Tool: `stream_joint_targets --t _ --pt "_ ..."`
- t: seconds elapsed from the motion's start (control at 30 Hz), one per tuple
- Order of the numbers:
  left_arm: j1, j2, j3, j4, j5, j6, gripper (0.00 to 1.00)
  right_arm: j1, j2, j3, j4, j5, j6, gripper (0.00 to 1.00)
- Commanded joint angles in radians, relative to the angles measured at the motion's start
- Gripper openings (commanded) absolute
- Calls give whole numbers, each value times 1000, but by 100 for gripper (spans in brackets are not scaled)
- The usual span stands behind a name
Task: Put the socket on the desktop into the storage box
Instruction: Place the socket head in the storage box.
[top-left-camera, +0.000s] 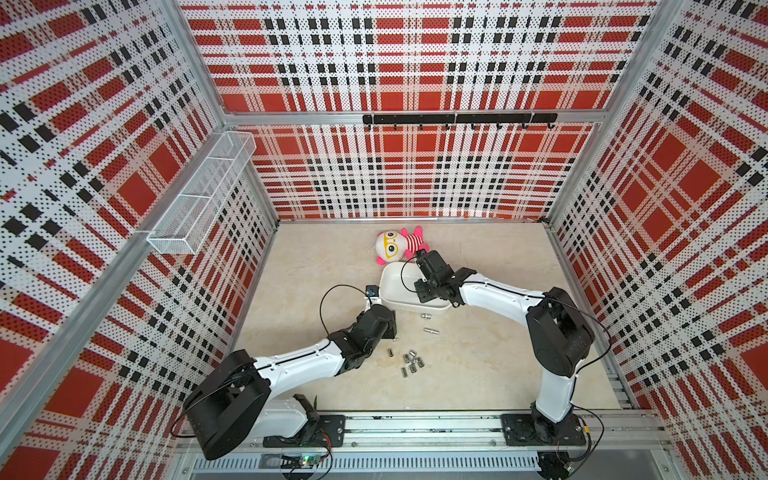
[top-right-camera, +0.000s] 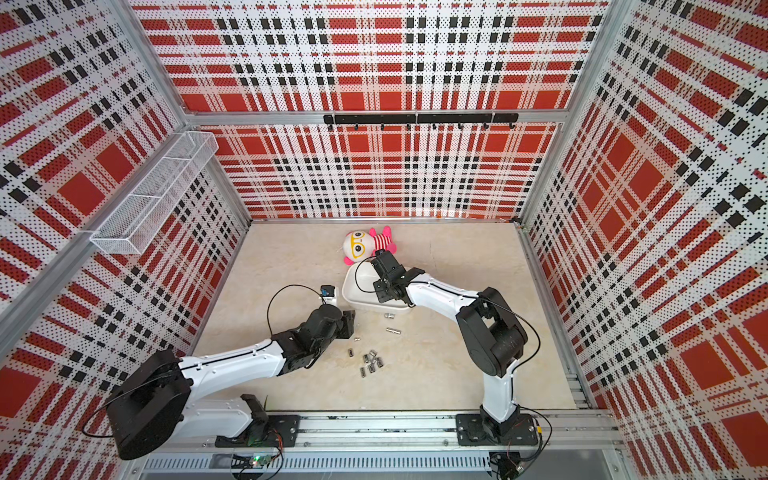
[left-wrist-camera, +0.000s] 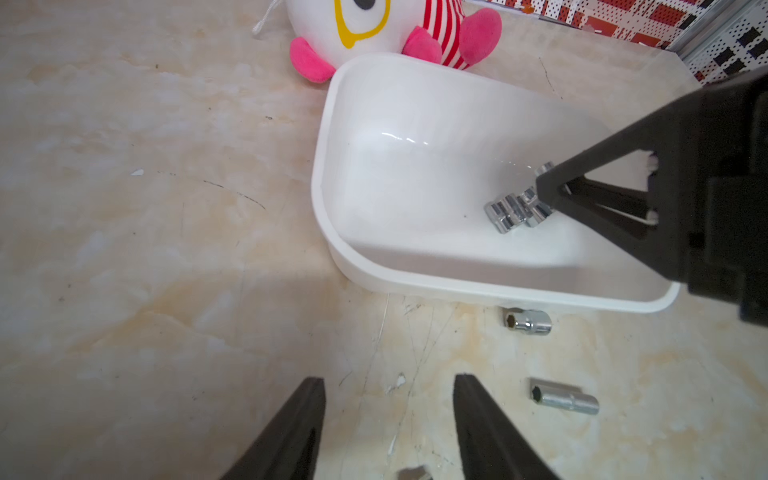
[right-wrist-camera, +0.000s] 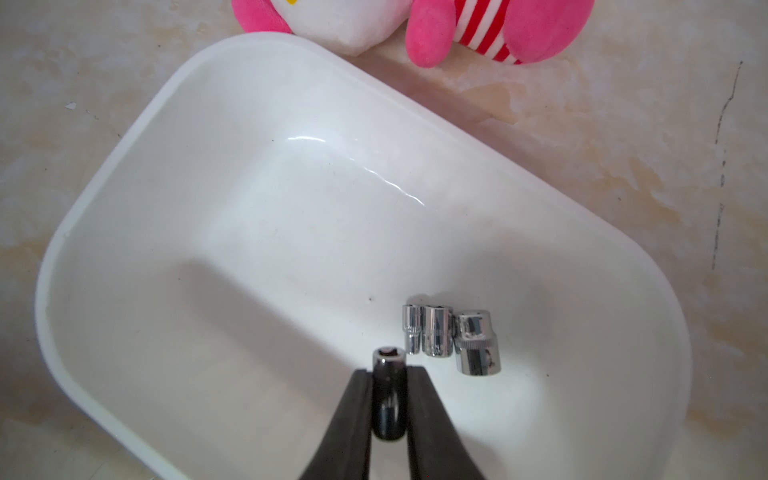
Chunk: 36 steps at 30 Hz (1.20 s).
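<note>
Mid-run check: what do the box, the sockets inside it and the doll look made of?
The box: glossy white plastic, judging by streak highlights and its moulded rounded rim. The sockets: polished metal, probably chromed steel, given the mirror-like reflections. The doll: soft plush fabric with fuzzy pink limbs.

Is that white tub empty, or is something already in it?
Not empty. Three shiny sockets lie side by side on the storage box floor; the right end effector holds a fourth socket over it.
</note>
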<state>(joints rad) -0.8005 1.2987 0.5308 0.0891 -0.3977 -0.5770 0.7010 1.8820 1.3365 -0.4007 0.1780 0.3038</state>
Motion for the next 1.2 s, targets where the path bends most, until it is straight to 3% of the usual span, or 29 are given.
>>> stream_joint_targets --t 0.0,0.33,0.57,0.8,0.97,1.17 --pt "-9 -4 5 3 2 2 56 1 26 20 -3 -9 1 24" --pt "-11 10 9 4 2 3 56 2 -10 11 -8 -24 0 28" --pt "-10 12 9 6 0 6 56 2 -180 -67 -25 -37 -15 28" --pt "-12 25 12 8 -3 6 56 4 -463 -283 -14 -58 -16 31" --pt "-16 36 14 8 -7 7 56 19 -658 -516 77 -140 26 36" --pt "-17 48 17 6 -12 8 56 19 -719 -719 231 -150 58 44"
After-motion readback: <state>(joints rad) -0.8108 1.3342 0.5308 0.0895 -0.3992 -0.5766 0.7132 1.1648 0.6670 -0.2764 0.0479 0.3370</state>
